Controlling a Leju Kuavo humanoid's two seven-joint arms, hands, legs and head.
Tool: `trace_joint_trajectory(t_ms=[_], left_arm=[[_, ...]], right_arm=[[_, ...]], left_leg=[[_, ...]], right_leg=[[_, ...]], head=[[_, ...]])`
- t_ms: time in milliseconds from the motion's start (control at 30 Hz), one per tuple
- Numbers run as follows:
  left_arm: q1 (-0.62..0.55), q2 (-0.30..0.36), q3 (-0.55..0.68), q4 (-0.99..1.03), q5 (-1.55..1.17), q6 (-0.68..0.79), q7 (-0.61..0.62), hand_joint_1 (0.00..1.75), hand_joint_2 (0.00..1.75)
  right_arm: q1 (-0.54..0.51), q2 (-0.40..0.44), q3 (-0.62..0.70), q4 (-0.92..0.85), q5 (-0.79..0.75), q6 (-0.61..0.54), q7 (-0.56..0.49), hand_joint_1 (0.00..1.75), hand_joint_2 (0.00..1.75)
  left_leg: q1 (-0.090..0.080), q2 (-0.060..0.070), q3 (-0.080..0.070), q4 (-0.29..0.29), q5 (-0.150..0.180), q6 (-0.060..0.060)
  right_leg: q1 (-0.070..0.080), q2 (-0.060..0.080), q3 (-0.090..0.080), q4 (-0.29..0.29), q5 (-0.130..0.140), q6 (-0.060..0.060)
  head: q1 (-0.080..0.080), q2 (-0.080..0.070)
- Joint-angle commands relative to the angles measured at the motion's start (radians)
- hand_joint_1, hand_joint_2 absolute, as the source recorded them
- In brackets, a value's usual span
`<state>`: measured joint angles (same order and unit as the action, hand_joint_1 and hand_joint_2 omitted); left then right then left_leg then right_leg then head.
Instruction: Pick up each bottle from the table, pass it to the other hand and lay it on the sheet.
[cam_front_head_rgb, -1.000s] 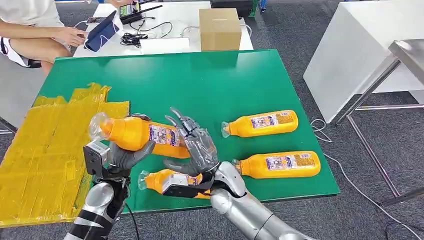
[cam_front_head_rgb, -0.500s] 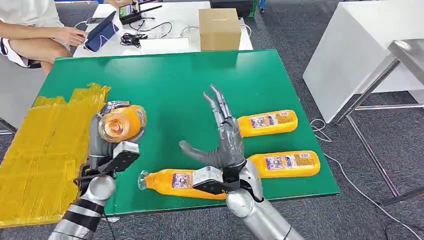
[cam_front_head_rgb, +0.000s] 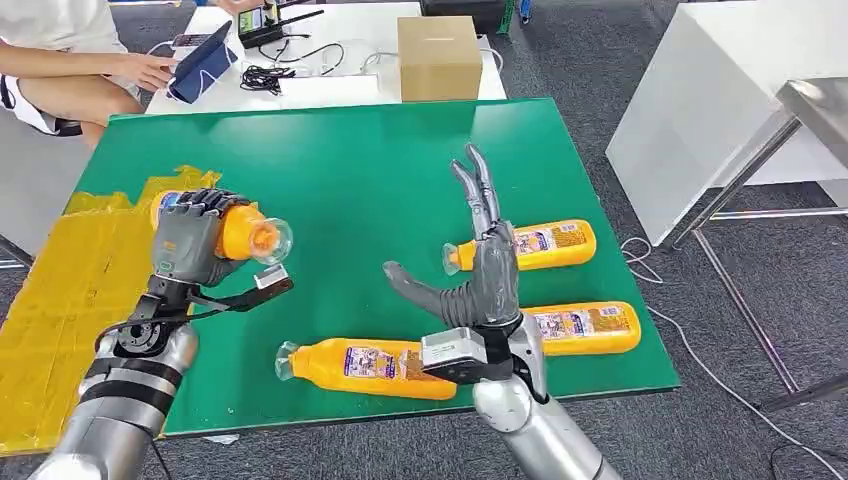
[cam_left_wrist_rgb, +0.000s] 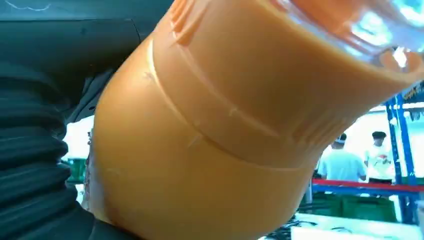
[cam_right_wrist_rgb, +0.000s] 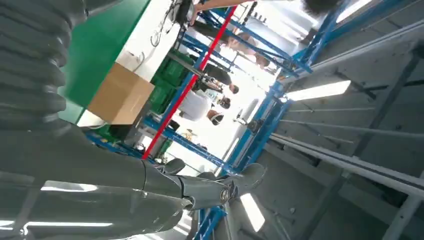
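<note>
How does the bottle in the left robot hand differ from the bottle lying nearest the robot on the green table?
The held bottle is gripped by the left robot hand above the yellow sheet's edge; the near bottle lies untouched on the table. The held one's cap points right, the near one's left. Both are orange with clear caps.

Bright, even light overhead; soft shadows under the bottles on the bench (cam_front_head_rgb: 400, 160). The held bottle (cam_left_wrist_rgb: 210, 130) is blurred close-up, its clear cap glaring
</note>
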<state>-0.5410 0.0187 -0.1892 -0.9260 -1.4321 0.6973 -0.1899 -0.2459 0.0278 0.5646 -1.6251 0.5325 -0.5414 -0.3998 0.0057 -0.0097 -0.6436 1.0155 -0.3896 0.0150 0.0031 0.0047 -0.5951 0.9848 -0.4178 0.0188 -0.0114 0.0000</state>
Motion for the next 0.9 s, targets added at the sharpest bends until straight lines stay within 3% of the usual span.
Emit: trace_joint_trajectory(t_ms=[33, 267, 300, 500, 900], left_arm=[[-0.204, 0.071, -0.113, 0.434, -0.122, -0.004, 0.137, 1.75, 1.75], [-0.248, 0.076, -0.143, 0.553, -0.128, -0.189, 0.255, 1.75, 1.75], [-0.253, 0.071, -0.142, 0.560, -0.128, -0.232, 0.272, 1.75, 1.75], [-0.262, 0.054, -0.144, 0.593, -0.133, -0.386, 0.337, 1.75, 1.75], [-0.241, 0.041, -0.142, 0.614, -0.128, -0.438, 0.355, 1.75, 1.75]], right_arm=[[-0.001, -0.028, -0.012, -0.022, 0.004, 0.034, 0.004, 0.00, 1.75], [0.032, -0.037, -0.038, -0.052, 0.032, 0.060, 0.025, 0.00, 1.75], [0.035, -0.035, -0.043, -0.055, 0.040, 0.067, 0.030, 0.00, 1.75], [0.035, -0.021, -0.059, -0.046, 0.062, 0.100, 0.048, 0.00, 1.75], [0.025, -0.003, -0.070, -0.012, 0.070, 0.125, 0.050, 0.00, 1.75]], left_leg=[[0.000, 0.000, 0.005, 0.000, -0.002, -0.001], [0.000, 0.002, 0.010, 0.000, -0.004, -0.001], [0.000, 0.001, 0.003, 0.000, -0.001, 0.000], [0.000, 0.001, 0.002, 0.000, -0.001, 0.000], [0.000, 0.002, 0.004, -0.001, -0.002, 0.000]], right_leg=[[0.000, -0.002, 0.006, 0.000, -0.002, 0.001], [0.000, -0.001, 0.009, 0.000, -0.004, 0.000], [0.000, -0.001, 0.003, 0.000, -0.001, 0.000], [0.000, -0.001, 0.002, 0.000, -0.001, 0.001], [0.000, 0.000, 0.004, -0.001, -0.001, 0.001]], head=[[0.000, 0.000], [0.000, 0.000], [0.000, 0.000], [0.000, 0.000], [0.000, 0.000]])
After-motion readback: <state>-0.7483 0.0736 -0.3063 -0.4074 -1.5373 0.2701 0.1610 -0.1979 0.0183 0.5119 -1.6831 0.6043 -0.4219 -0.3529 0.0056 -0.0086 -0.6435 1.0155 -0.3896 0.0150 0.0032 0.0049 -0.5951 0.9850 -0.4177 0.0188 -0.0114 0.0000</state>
